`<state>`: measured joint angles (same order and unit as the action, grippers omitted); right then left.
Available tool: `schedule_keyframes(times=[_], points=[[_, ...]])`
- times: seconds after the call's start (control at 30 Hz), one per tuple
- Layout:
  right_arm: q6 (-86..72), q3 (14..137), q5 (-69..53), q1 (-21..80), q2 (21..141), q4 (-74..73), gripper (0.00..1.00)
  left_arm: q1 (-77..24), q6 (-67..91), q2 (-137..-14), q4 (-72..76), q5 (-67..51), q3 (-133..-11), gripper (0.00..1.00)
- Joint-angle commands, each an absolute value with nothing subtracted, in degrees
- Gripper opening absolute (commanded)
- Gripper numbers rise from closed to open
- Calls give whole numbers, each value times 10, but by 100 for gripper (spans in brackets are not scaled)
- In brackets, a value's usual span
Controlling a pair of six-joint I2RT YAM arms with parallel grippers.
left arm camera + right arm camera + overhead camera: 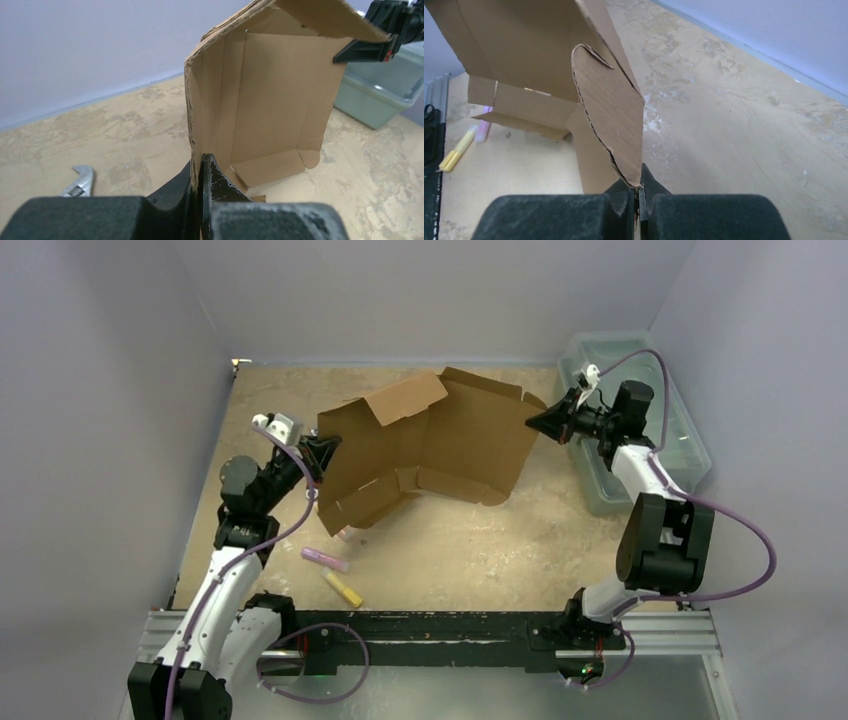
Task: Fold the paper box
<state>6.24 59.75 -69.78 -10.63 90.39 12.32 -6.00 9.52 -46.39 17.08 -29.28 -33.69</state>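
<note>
Paper box, the plain brown cardboard die-cut mailer with flaps and tabs, hangs half-opened over the far middle of the speckled tan surface, raised between your two arms with its lower flaps near or on the surface. Your left jaws are closed on the thin edge of its left panel, and your right jaws are closed on the tip of a rounded tab at its right end. Both grips are shallow pinches at the very margin, so I judge that a pull outward could slide the cardboard free or tear the ragged tab edge, and a twist could crease a panel off its score line. A dragged flap could also sweep the pink marker and the yellow marker lying just in front of it, and your right arm works close to the translucent pale-green plastic bin. You cannot see how deep the cardboard sits in either grip, what lies beneath the box, or most of the metal wrench, cut off in the left wrist view.
</note>
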Motion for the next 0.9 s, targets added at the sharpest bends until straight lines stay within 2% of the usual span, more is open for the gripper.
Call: schedule_keyframes(times=[0.0, 0.13, 0.2, 0.33, 0.53, 0.7, 0.87], points=[[148, 636, -673, -111, 842, 27, 0, -56, 199, -468, 285, -286, -307, 0], [183, 639, -640, -115, 778, -17, 0, -57, 265, -518, 384, -306, -292, 1], [189, 631, -603, -118, 747, -25, 0, -57, 284, -554, 415, -316, -299, 8], [186, 605, -547, -123, 707, -18, 0, -57, 291, -602, 412, -330, -327, 31], [173, 592, -520, -142, 703, -22, 0, -56, 210, -574, 255, -279, -370, 59], [174, 587, -523, -143, 715, -27, 0, -56, 128, -498, 113, -226, -411, 76], [172, 587, -528, -143, 721, -32, 0, -57, 122, -462, 37, -213, -475, 84]])
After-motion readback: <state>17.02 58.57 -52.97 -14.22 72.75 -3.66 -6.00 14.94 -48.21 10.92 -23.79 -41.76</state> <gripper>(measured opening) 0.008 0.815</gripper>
